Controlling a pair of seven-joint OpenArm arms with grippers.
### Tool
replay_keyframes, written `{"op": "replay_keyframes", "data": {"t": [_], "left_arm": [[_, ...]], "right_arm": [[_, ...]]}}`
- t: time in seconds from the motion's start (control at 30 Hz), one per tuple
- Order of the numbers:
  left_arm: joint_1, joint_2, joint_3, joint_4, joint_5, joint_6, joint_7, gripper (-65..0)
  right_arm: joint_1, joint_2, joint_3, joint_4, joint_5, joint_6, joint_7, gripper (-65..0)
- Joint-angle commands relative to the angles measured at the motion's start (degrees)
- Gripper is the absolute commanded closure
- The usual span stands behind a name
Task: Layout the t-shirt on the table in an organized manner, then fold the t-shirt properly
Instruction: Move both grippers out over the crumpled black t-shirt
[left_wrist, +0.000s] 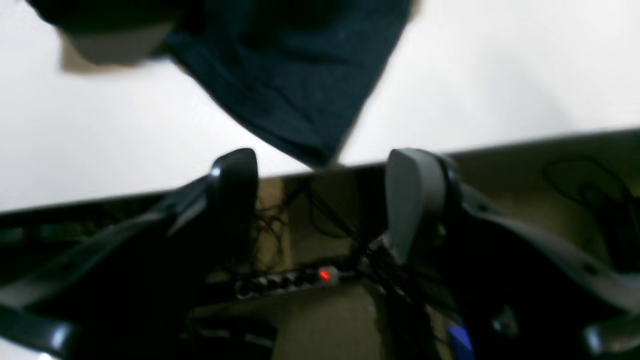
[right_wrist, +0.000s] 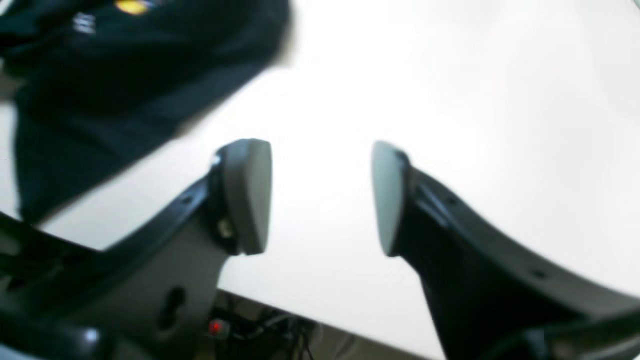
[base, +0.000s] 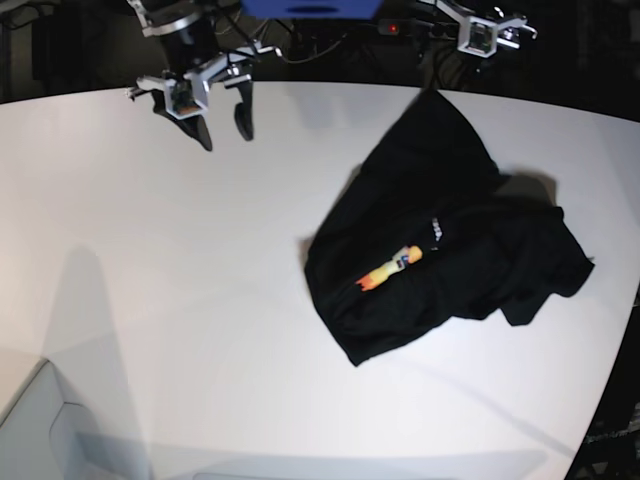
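From my seat, the t-shirt (base: 450, 250) lies crumpled on the table (base: 150, 300), on the base view's right half, one corner reaching the far edge. My left gripper (base: 480, 35) hangs just behind that corner, beyond the table's far edge; in its own wrist view a power strip (left_wrist: 295, 280) lies on the floor below it. My right gripper (base: 222, 115) hangs over the table near the far edge, well apart from the t-shirt, to its left in the base view.

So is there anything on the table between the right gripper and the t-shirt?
No. In the base view only bare white table lies between the right gripper and the crumpled t-shirt.
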Motion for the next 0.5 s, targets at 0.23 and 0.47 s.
{"op": "replay_keyframes", "data": {"t": [0.23, 0.47], "left_arm": [[-3.74, 3.60, -6.73, 0.29, -0.01, -0.10, -1.23, -39.8], [-9.45, 3.51, -9.54, -2.26, -1.42, -0.10, 0.70, -39.8]], "right_arm": [[6.22, -0.40, -6.19, -0.12, -0.14, -0.47, -2.59, -34.8], [15.01, -0.40, -13.13, -1.96, -0.14, -0.47, -14.37, -34.8]]}}
